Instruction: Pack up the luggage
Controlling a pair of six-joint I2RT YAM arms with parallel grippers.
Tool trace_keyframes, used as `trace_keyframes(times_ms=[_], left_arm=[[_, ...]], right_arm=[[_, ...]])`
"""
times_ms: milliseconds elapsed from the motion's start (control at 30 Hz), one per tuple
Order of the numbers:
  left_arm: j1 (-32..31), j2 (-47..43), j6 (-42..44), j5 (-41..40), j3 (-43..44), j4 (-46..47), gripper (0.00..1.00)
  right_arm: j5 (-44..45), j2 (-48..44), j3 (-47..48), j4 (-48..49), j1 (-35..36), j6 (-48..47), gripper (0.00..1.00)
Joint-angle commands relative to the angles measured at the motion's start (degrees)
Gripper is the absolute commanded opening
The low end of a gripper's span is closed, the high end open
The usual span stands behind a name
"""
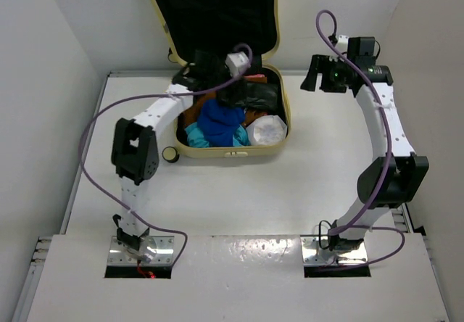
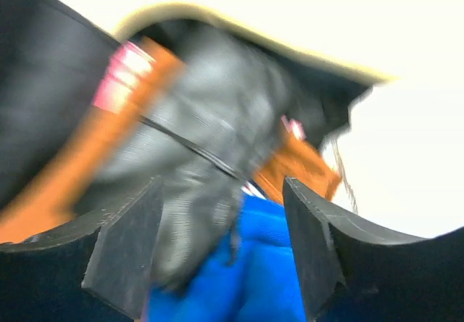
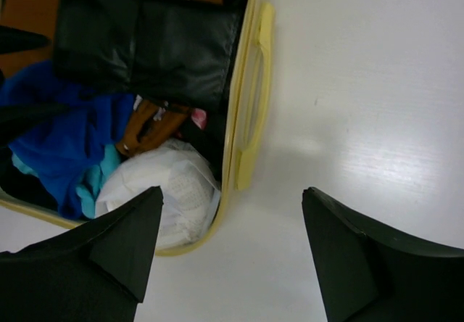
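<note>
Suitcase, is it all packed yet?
Nearly. Done: the suitcase holds a blue garment, a white bag and a black pouch. In hand: nothing. The left jaws stand open above the pouch, and the right jaws stand open over the table beside the case. Left: the lid is up and probably needs closing.
</note>
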Motion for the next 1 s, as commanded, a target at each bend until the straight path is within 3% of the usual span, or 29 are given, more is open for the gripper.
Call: trace_keyframes(times_ms=[0, 200, 333, 400, 467, 500, 533, 633, 733, 867, 967], left_arm=[[4.51, -12.22, -14.75, 3.27, 1.08, 13.13, 0.72], [13.63, -16.98, -30.57, -18.77, -1.99, 24.91, 0.85], [20.5, -11.54, -42.26, -24.26, -2.61, 32.82, 0.84], [23.58, -7.94, -50.13, -23.21, -2.0, 39.41, 0.77], [28.15, 0.31, -56.84, -17.34, 4.13, 44.06, 0.67], [28.95, 3.21, -60.52, -17.32, 7.37, 41.22, 0.66], [28.95, 7.76, -59.0, -21.14, 14.72, 38.49, 0.66], [28.95, 13.23, -54.33, -17.43, 20.55, 43.38, 0.68], [28.95, 17.81, -53.8, -16.88, 28.12, 42.24, 0.69], [28.43, 20.55, -53.09, -14.86, 28.85, 45.93, 0.68], [29.04, 18.45, -55.02, -11.35, 22.28, 49.18, 0.65]], right_arm=[[-2.6, -0.29, 1.7, 11.36, -0.04, 4.87, 0.78], [1.78, 1.37, -3.23, 39.81, 0.4, 10.24, 0.76], [2.76, 9.46, 2.91, 49.08, 0.66, 12.53, 0.76], [2.41, 12.17, 3.63, 53.62, 0.93, 13.84, 0.75], [1.7, 12.89, 3.37, 54.62, 1.01, 13.94, 0.75], [1.53, 13.5, 3.37, 53.93, 1.01, 13.42, 0.75], [0.74, 13.77, 3.54, 53.66, 1.01, 13.32, 0.75], [-0.23, 12.64, 2.14, 51.56, 2.6, 12.18, 0.75], [-0.93, 10.53, -0.41, 48.66, 2.6, 10.51, 0.75], [-1.55, 9.38, -1.65, 45.23, 2.68, 7.62, 0.75], [-1.29, 8.94, -1.38, 43.38, 2.6, 5.42, 0.75]])
